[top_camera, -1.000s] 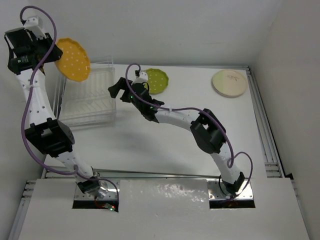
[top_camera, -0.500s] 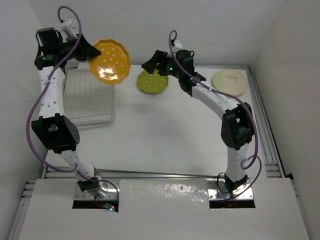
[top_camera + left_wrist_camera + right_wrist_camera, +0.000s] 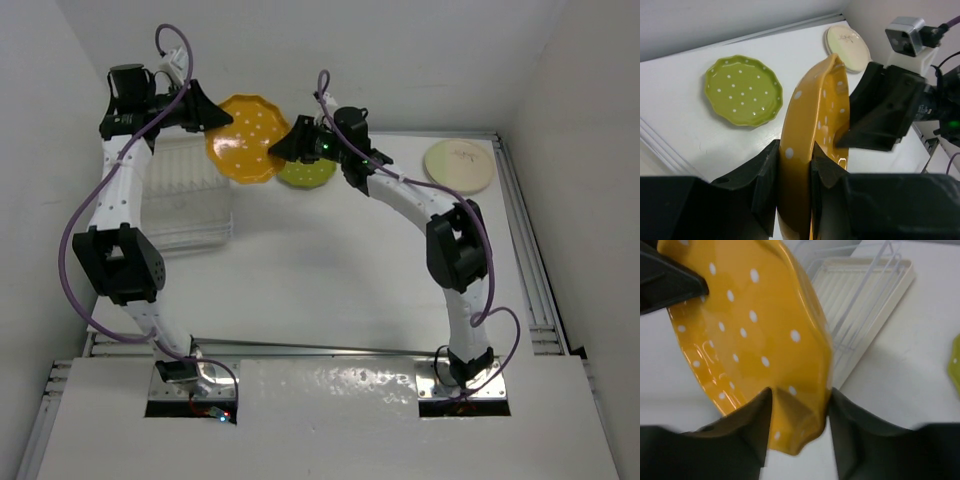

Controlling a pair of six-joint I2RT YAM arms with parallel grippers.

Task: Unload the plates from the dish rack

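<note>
An orange-yellow dotted plate (image 3: 248,152) hangs on edge in the air between the dish rack (image 3: 180,200) and the green plate. My left gripper (image 3: 215,118) is shut on its left rim; in the left wrist view the fingers (image 3: 765,175) clamp the rim of the plate (image 3: 805,120). My right gripper (image 3: 285,148) comes in from the right, and in its wrist view its jaws (image 3: 800,395) close around the opposite rim of the plate (image 3: 750,325). A lime green dotted plate (image 3: 310,173) and a cream plate (image 3: 459,165) lie flat on the table.
The clear rack with white wire rim (image 3: 865,295) stands at the table's left, with no plate showing in it. A raised rail (image 3: 525,250) runs along the table's right edge. White walls close in at the back and on both sides.
My left arm carried the orange plate from above the rack rightward to the middle. My right arm swung up to meet it, and its jaws went from wide open to partly shut around the plate's rim.
</note>
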